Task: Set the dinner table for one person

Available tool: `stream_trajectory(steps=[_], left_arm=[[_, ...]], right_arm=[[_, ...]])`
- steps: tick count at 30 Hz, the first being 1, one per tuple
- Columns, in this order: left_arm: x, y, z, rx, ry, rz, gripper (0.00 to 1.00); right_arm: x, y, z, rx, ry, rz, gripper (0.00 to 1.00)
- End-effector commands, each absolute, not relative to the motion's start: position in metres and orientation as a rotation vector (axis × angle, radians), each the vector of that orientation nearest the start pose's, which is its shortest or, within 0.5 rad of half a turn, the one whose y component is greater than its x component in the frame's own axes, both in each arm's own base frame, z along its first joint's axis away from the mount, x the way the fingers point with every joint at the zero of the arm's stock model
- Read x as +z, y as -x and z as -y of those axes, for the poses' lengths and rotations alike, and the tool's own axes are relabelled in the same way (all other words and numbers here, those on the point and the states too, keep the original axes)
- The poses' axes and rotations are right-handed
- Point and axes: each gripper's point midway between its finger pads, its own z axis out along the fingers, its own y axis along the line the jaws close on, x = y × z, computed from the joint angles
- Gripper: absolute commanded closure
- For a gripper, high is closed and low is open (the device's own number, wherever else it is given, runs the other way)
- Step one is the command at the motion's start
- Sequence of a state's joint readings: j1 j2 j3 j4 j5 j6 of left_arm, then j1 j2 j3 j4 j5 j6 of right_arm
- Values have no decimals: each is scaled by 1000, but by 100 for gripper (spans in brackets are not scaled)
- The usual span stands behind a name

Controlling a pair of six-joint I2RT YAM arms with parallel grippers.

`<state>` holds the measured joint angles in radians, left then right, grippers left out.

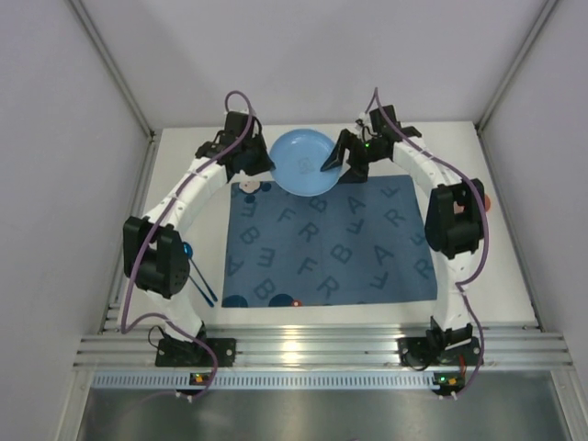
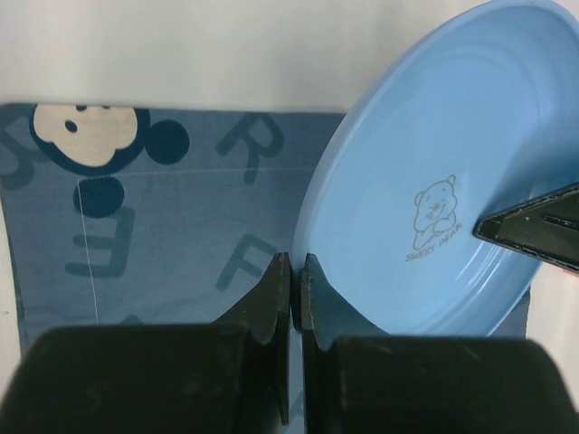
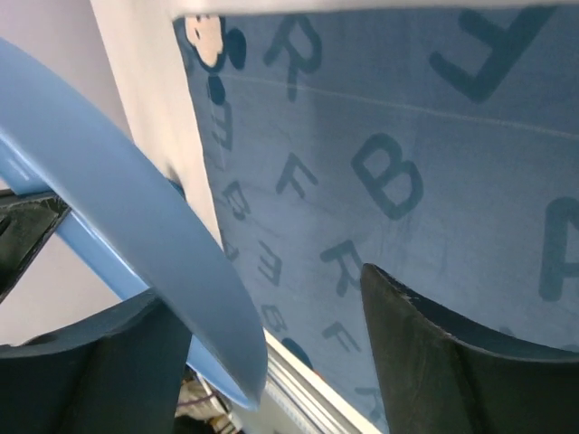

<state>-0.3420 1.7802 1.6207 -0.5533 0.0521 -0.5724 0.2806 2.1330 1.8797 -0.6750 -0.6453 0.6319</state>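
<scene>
A light blue plate with a small bear print hangs tilted over the far edge of the blue letter-printed placemat on the white dinner table. My left gripper is shut on the plate's left rim. At the plate's right side my right gripper stands open. The plate's rim runs between its fingers, close in front of the left finger and well apart from the right one. One right finger reaches over the plate's bowl.
Blue utensils lie on the table left of the placemat, partly under the left arm. A small orange thing shows behind the right arm. The slotted aluminium rail runs along the near edge. Walls close in on three sides.
</scene>
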Motion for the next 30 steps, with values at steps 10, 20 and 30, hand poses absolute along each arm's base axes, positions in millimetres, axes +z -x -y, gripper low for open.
stream_trajectory(steps=[10,20,30], left_arm=[[219,-419,234,-806,94,-2320,69],[199,-416,202,-647,193,-2379,31],[185,-407,114,-373,439,-2404,30]], right_arm=[[213,-458,-255,1138,-130,-2423,100],[245,-483,-197,1057,-258,-2322,100],[241,-543,-43,800,-622,-2214,100]])
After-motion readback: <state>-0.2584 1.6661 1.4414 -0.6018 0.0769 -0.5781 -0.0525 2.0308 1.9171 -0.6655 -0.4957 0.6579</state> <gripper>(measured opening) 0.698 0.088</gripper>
